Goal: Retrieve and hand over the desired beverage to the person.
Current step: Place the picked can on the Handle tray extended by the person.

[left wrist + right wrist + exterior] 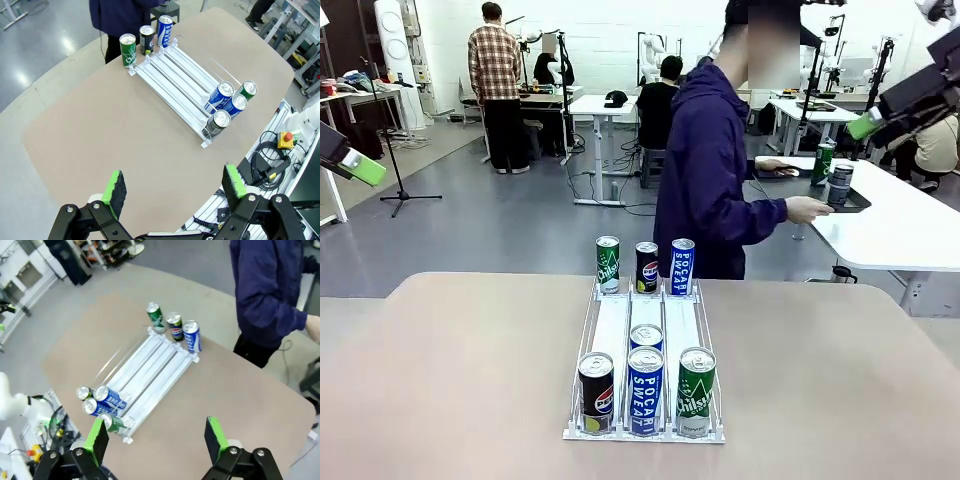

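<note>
Left tool [172,190]: raised high over the near edge of the table [440,380], green pads [115,187] spread wide apart, nothing between them; in the front view, at the far left edge of the picture [350,162], well above the table.

Can rack [645,360]: white, three lanes, at the middle of the table, running from the near side to the far side.

Near row of the rack, left to right: black Pepsi can [596,392], blue Pocari Sweat can [645,390], green Chilsung can [696,391]; second blue Pocari Sweat can [646,336] just behind in the middle lane.

Far row, upright at the far end of the rack, left to right: green can [608,264], black Pepsi can [647,267], blue Pocari Sweat can [682,266].

Person [705,170]: dark navy-purple hooded jacket, standing beyond the far edge of the table, turned toward picture right, hand [810,209] stretched out to a black tray [855,202] on a white side table [900,225].

Tray contents: dark can [839,185] and green can [821,162], both upright.

Right tool [156,432]: high above the table on the right, pads [215,437] wide apart, empty; in the front view, at the upper right [880,118], clear of the cans.
</note>
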You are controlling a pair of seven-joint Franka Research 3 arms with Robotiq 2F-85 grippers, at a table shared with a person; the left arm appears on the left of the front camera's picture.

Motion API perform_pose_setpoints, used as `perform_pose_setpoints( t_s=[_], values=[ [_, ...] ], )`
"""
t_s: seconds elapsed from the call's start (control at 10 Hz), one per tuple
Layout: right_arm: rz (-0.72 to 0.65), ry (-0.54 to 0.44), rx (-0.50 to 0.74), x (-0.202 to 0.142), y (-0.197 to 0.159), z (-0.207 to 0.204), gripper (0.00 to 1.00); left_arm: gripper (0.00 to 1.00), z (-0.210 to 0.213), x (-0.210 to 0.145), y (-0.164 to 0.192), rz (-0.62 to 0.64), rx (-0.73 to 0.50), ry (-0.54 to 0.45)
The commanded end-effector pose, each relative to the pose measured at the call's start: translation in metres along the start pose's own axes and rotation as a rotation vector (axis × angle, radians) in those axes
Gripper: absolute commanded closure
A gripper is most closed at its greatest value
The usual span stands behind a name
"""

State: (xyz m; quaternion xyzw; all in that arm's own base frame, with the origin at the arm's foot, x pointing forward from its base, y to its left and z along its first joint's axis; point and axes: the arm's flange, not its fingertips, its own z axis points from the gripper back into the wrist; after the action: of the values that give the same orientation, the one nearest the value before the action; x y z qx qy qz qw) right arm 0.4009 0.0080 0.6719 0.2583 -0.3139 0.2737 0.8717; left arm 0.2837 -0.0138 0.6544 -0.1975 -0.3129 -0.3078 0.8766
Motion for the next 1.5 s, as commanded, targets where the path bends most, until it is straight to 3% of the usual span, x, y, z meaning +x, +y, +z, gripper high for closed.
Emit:
perform_pose_setpoints(
  t_s=[0.0, 0.3, 0.4, 1.4],
  values=[
    [-0.057, -0.043, -0.059, -0.027, 0.002, 0.007, 0.0, 0.0, -0.001, 0.001, -0.001, 0.002, -0.001, 0.009],
    [-0.098, -0.068, -0.063, -0.039, 0.004, 0.029, 0.0, 0.0, -0.001, 0.001, -0.001, 0.002, -0.001, 0.009],
    [-0.049, -0.055, -0.042, -0.031, -0.002, 0.023, 0.0, 0.0, -0.001, 0.001, -0.001, 0.002, -0.001, 0.009],
    [-0.049, -0.055, -0.042, -0.031, -0.002, 0.023, 0.0, 0.0, -0.001, 0.001, -0.001, 0.002, -0.001, 0.009]
  ],
)
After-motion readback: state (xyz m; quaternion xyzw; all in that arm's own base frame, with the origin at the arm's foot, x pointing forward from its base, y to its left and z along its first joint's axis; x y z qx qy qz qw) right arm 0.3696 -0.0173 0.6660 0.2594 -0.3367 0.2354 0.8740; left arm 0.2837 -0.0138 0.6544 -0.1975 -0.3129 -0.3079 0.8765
